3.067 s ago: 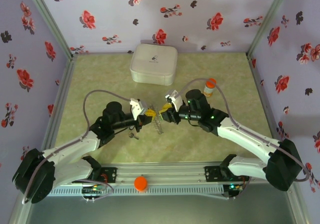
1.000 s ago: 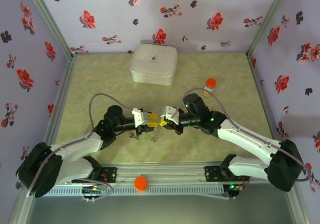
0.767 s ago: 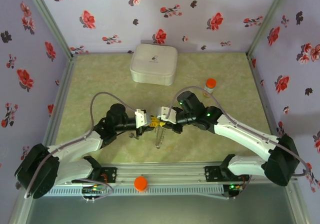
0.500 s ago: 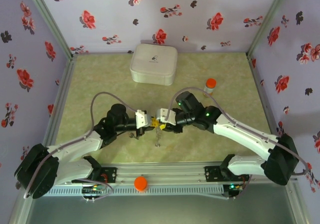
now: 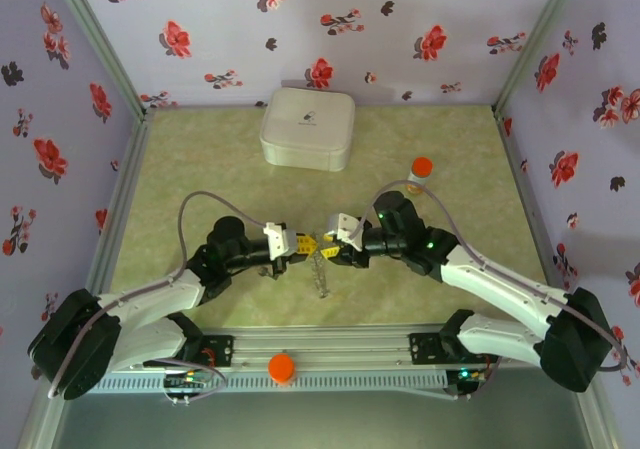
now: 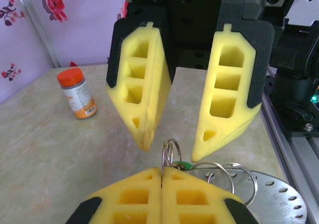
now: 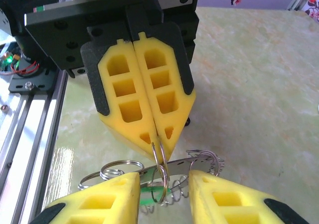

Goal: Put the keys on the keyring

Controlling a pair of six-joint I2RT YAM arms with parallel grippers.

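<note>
Not done yet, by the look of it. The left tool (image 7: 158, 145) was clenched tight on a small split loop of the keyring (image 7: 160, 160). That seemed to hold the whole wire bunch up off the counter (image 5: 200, 159), around the middle and toward the near edge. The right tool (image 6: 173, 151) sat nose to nose with it, fingers (image 6: 229, 99) spread apart and grasping nothing, and the loop was right at the mouth of that gap.

The green tab (image 7: 149, 190) was in among the rings. It was too tangled to say whether it was really threaded on or just lying against them. A slim piece (image 5: 321, 281) trailed below the bunch in the overhead view, too small to tell if it was the dark key. Best guess was that the ring was held ready, with the threading still to finish or at least confirm.

Compared with half a second before, the right arm had backed off to the right a bit. Against three seconds before, both tools had come nearer. The orange-capped bottle (image 6: 77, 93) and white case (image 5: 307, 129) hadn't budged.
</note>
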